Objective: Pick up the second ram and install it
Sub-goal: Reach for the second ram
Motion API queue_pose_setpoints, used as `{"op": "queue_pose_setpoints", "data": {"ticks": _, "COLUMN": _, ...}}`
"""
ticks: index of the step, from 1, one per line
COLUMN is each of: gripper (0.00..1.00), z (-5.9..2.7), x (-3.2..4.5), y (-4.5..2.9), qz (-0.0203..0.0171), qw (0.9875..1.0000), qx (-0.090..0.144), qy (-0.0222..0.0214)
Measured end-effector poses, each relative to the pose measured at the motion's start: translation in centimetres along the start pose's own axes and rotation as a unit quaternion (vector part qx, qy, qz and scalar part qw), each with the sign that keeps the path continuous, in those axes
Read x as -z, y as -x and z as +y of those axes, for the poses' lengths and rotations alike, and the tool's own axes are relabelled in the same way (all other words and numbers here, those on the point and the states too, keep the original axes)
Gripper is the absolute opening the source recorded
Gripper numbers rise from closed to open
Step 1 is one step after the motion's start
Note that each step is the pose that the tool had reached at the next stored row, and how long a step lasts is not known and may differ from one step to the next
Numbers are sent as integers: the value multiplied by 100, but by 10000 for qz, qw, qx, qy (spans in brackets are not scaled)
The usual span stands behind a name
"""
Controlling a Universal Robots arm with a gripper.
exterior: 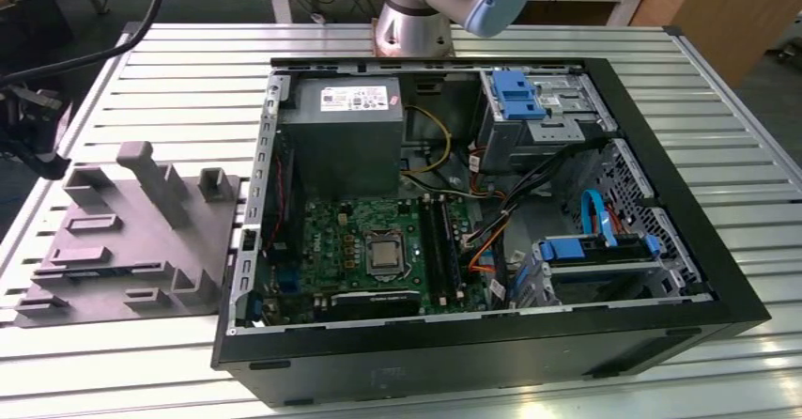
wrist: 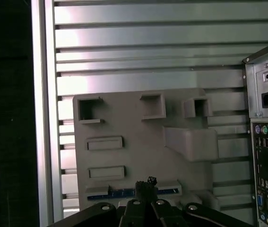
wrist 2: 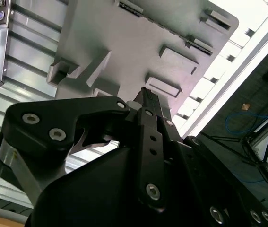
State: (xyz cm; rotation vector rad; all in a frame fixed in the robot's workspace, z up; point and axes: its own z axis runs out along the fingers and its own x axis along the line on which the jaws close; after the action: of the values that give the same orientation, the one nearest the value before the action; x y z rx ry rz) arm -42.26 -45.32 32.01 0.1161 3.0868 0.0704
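The second ram [wrist: 119, 193] is a thin dark blue strip lying in a slot of the grey moulded tray [wrist: 138, 151], in from the tray edge. In the exterior view the ram [exterior: 111, 271] lies low in the tray [exterior: 138, 240], to the left of the open computer case [exterior: 501, 344]. My gripper [wrist: 146, 182] hangs above the tray with its black fingertips [wrist 2: 145, 97] pressed together and nothing between them. It sits over the ram's strip, well above it and apart from it.
Inside the case, the motherboard [exterior: 363, 240] lies flat with long black slot rails [exterior: 439, 240] beside the processor socket. The case's rear panel [wrist: 266, 156] stands close beside the tray. The slatted metal table [wrist: 148, 47] ends in a rail [wrist: 44, 118].
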Motion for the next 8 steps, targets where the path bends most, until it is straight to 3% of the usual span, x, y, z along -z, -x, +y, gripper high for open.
{"op": "queue_pose_setpoints", "data": {"ticks": 8, "gripper": 11, "z": -143, "x": -93, "y": -9, "qz": 4, "qw": 10000, "qx": -1, "qy": -1}}
